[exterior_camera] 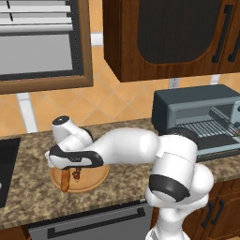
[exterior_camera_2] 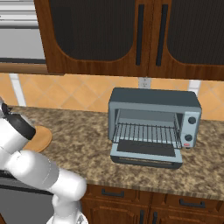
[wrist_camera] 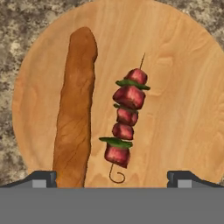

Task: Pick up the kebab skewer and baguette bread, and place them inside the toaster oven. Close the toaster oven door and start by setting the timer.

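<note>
Right now we hang over the round wooden plate (wrist_camera: 188,100) near the counter's (exterior_camera_2: 87,140) left end, with our claw (wrist_camera: 112,178) spread wide and holding nothing; its two dark tips (wrist_camera: 43,178) show far apart at the bottom of the hand view. On the plate, the kebab skewer (wrist_camera: 124,118) lies almost midway between those tips, its long axis running away from us, hooked end nearest the claw and pointed end farthest. That matters for the coming move: the stick's axis runs across the line between the tips, so a straight descent should, we judge, bring them to either side of the meat chunks. The baguette bread (wrist_camera: 75,113) lies just beside the skewer, roughly parallel to it, not touching it, and its near end sits close to one tip, so we judge a clean descent could brush the loaf. Well apart, toward the counter's right end, the toaster oven (exterior_camera_2: 154,124) stands with the toaster oven door (exterior_camera_2: 146,151) dropped down and its wire rack bare.
</note>
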Controlling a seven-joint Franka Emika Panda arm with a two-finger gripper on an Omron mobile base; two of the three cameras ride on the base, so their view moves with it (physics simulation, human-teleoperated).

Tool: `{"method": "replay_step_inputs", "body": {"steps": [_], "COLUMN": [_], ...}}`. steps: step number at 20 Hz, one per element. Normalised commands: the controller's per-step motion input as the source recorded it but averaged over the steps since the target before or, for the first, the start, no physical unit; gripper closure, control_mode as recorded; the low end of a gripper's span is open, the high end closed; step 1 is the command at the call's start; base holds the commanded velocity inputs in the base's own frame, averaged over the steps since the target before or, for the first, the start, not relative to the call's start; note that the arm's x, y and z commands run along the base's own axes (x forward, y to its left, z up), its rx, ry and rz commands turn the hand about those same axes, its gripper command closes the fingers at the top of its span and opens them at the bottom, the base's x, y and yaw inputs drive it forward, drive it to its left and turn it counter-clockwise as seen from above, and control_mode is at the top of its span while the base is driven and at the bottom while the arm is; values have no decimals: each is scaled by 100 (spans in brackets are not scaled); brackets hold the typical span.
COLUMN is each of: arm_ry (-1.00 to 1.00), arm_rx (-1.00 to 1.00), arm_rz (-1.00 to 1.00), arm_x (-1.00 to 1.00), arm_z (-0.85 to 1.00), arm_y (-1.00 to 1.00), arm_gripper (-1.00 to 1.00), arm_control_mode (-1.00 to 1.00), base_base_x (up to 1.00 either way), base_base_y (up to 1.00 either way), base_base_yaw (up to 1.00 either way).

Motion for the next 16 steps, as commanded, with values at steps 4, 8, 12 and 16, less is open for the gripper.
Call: {"method": "replay_step_inputs", "body": {"steps": [4,8,12,16], "arm_ry": [0,0,0,0], "arm_rx": [-5,-1,-4,-5], "arm_rz": [-3,-2,-2,-2], "arm_x": [26,21,19,14], "arm_z": [-22,-11,-21,-21], "arm_y": [26,4,4,9], "arm_gripper": [-100,-100,-100,-100], "arm_control_mode": [-100,-100,-100,-100], "base_base_x": [0,0,0,0], "base_base_y": [0,0,0,0], "base_base_yaw": [0,0,0,0]}}
